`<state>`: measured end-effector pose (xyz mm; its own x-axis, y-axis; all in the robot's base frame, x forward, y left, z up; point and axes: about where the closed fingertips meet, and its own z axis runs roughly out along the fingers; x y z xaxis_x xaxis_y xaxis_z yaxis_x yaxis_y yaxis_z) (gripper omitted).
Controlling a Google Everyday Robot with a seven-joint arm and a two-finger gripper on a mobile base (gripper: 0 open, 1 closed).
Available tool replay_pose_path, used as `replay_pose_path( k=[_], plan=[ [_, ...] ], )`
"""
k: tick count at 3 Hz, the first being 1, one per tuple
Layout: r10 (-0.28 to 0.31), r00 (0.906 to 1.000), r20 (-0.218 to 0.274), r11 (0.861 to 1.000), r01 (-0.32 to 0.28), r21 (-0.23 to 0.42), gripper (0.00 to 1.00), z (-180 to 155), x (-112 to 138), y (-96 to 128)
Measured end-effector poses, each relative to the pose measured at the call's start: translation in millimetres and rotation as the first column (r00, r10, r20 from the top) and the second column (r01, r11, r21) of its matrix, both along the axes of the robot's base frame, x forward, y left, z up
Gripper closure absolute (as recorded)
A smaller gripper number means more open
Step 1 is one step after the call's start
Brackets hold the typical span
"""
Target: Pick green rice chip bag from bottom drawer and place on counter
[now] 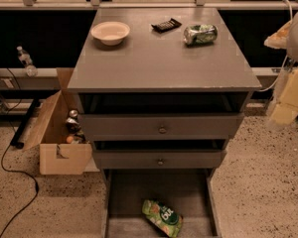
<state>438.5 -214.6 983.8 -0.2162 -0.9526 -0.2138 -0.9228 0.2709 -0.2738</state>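
Observation:
The green rice chip bag [162, 217] lies flat in the open bottom drawer [129, 192], near its front and slightly right of centre. The counter [159, 63] is the grey cabinet top above it. My gripper [290, 90] shows only as a pale white and yellowish shape at the right edge of the view, level with the counter's front right corner. It is far above and to the right of the bag and touches nothing I can see.
On the counter stand a white bowl [110, 32], a small black object [166, 25] and a crushed green can [200, 33]. Two knobbed drawers [161, 129] are slightly open. An open cardboard box [59, 143], a bottle [26, 61] and a floor cable [15, 182] are to the left.

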Motion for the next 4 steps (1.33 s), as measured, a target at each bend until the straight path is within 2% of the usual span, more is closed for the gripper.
replay_pose_path(
  k=[1,2,3,4],
  plan=[
    [0.000,1.0000,0.000,1.000,0.000,0.000,0.00,0.0,0.0,0.0],
    [0.004,0.9999,-0.012,0.998,-0.003,0.067,0.00,-28.9,3.4,0.8],
    [0.007,0.9991,-0.042,0.978,0.002,0.208,0.00,-94.1,9.0,3.2],
    [-0.011,0.9985,-0.053,0.930,0.029,0.367,0.00,-155.3,16.3,4.1]
  ],
)
